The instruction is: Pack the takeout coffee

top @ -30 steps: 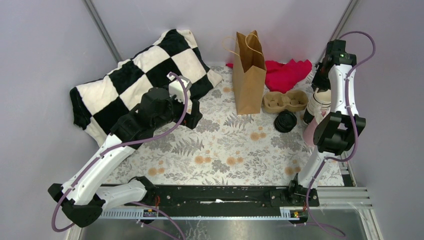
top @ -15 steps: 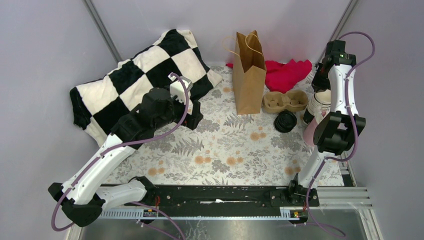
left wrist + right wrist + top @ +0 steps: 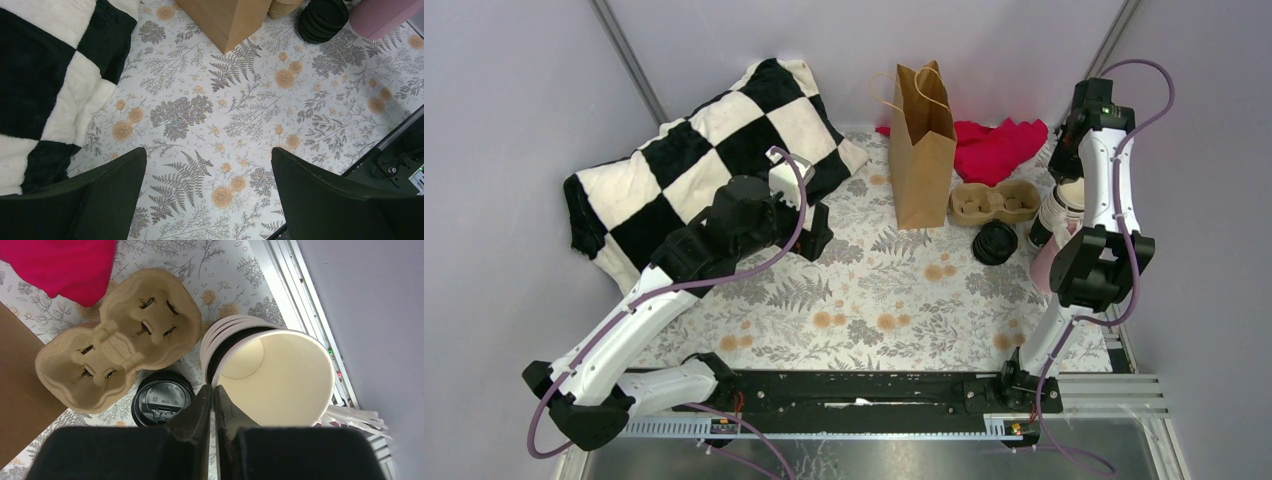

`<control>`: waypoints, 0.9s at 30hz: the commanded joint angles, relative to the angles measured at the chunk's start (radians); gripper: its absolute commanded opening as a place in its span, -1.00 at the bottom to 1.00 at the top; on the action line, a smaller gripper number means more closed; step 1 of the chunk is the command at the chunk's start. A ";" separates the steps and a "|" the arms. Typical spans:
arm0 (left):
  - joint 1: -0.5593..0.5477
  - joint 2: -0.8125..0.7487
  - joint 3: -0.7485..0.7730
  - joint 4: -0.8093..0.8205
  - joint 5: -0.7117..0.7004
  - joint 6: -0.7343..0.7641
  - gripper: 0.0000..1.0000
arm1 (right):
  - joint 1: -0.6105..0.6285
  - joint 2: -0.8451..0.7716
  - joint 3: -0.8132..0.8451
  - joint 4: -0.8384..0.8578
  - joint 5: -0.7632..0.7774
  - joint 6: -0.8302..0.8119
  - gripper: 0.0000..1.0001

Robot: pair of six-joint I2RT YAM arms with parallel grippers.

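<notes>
Lids [image 3: 162,400], beside right tool [image 3: 214,388], pinching white cup [image 3: 285,375]

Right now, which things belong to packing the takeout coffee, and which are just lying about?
Job: black lids, brown paper bag, pulp cup carrier, white paper cups (right fingers pinch top rim).
Lying about: checkered blanket, red cloth, pink cup.

White arm links [image 3: 629,325], black joints [image 3: 739,210], purple cables [image 3: 800,200]

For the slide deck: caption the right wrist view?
Right gripper pinches the rim of the top white paper cup, beside a tan pulp two-cup carrier and round black plastic lid.
</notes>
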State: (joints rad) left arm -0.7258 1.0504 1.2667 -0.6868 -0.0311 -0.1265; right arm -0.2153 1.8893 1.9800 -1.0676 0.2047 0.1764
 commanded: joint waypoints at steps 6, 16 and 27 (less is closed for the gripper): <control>-0.010 -0.007 0.023 0.028 -0.016 0.016 0.98 | 0.049 -0.075 0.071 -0.047 0.134 -0.004 -1.00; -0.022 -0.007 0.029 0.028 -0.041 0.020 0.98 | 0.079 -0.129 0.275 -0.151 0.213 0.016 -1.00; -0.039 -0.009 0.023 0.037 -0.060 -0.006 0.98 | 0.292 -0.360 0.114 -0.154 -0.039 0.084 -1.00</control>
State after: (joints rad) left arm -0.7589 1.0504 1.2671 -0.6868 -0.0761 -0.1230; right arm -0.0532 1.6180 2.2120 -1.1770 0.2707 0.1944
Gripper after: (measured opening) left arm 0.989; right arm 0.083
